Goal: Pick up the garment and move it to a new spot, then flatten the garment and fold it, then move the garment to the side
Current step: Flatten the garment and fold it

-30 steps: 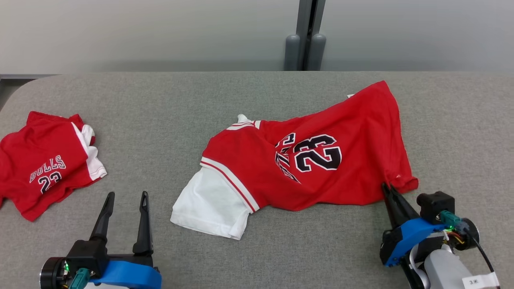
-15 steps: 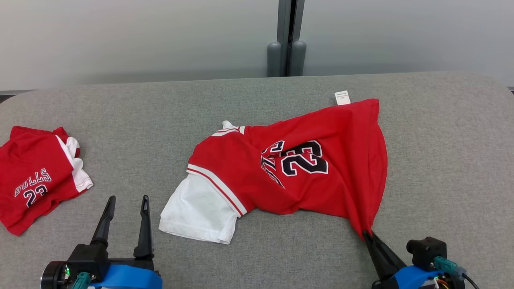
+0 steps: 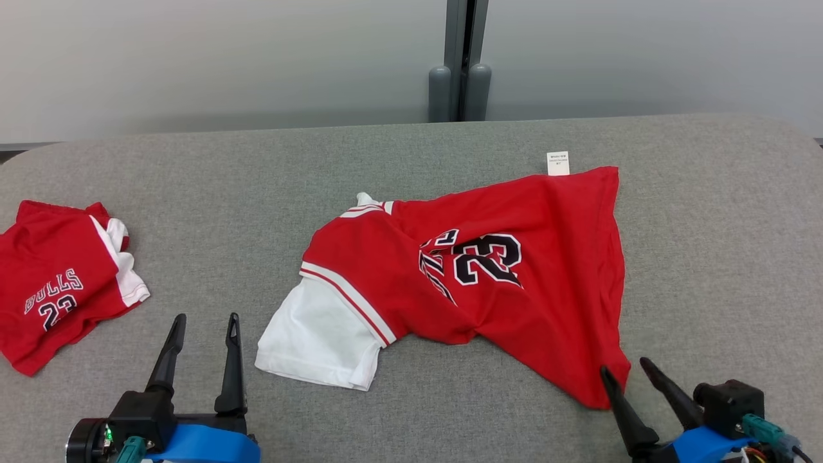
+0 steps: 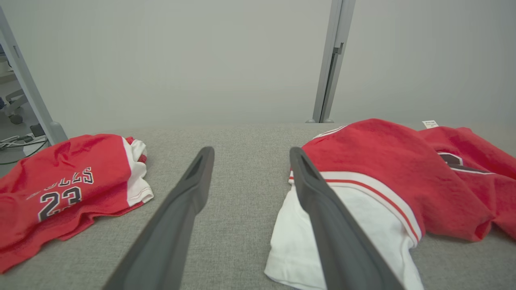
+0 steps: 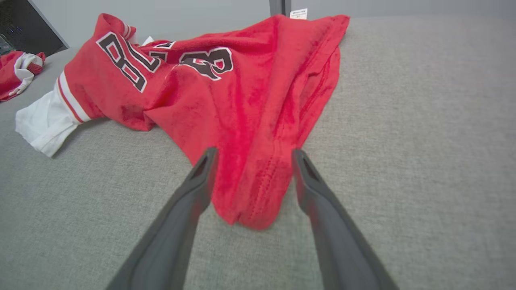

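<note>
The garment [image 3: 514, 283] is a red jersey with a white sleeve and a black "23", lying rumpled across the middle of the grey table [image 3: 386, 154]. Its near right corner [image 5: 250, 201] rests on the table between the spread fingers of my right gripper [image 3: 625, 372], which is open and holds nothing. In the right wrist view the cloth lies loose between the two fingers of the right gripper [image 5: 252, 155]. My left gripper [image 3: 204, 318] stands open at the lower left, just left of the white sleeve [image 4: 346, 233], apart from it.
A second red "BULLS 23" jersey [image 3: 61, 283] lies bunched at the table's left edge. A white care label [image 3: 557, 163] sticks out at the garment's far edge. A grey post [image 3: 460, 64] stands behind the table against the pale wall.
My right gripper dragged the garment's corner toward the near right, then opened and let it go. The corner now lies on the table. The head camera shifted during the first half second.
</note>
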`<state>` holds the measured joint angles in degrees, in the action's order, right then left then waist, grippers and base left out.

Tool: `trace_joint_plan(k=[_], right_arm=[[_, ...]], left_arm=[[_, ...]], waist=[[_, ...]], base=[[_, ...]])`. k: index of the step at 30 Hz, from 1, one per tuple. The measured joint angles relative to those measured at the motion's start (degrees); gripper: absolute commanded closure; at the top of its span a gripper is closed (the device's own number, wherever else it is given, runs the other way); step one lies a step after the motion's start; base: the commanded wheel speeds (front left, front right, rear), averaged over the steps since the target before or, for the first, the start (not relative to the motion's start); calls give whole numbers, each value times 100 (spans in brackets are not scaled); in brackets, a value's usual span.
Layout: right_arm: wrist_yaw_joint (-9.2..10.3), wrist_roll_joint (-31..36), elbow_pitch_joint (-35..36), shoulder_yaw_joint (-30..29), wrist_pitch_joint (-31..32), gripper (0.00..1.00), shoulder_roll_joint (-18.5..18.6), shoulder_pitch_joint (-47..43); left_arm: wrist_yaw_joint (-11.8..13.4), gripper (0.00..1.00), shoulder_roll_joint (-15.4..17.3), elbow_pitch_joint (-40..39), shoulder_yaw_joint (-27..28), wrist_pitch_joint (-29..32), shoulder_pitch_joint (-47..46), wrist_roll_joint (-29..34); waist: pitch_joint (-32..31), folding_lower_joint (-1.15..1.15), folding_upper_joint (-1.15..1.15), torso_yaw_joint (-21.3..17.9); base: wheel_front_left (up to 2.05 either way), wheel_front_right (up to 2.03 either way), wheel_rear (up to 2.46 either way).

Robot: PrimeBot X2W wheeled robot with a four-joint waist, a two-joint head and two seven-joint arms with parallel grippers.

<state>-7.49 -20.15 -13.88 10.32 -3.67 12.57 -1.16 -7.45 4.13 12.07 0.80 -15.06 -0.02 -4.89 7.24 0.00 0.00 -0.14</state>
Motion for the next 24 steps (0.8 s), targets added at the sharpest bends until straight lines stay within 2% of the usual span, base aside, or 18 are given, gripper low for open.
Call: trace_joint_plan(k=[5,10,18,24], right_arm=[[0,389,49,-280,-112,0,46,166],[0,666,-212,-369,-65,0,57,727],[0,918,-1305,-379,-59,0,76,1785],[0,980,-2423,-294,-91,0,63,2293]], left_arm=[[0,0,-2,12,-13,0,-1,0],[0,0,-1,8,-45,0,-2,1],[0,0,20,-12,-159,0,-135,-8],[0,0,35,10,-192,0,-248,-26]], waist=[[-27,0,0,36],[-2,0,0,75],[168,0,0,239],[319,0,0,391]], base=[[0,0,0],[0,0,0],[0,0,0],[0,0,0]])
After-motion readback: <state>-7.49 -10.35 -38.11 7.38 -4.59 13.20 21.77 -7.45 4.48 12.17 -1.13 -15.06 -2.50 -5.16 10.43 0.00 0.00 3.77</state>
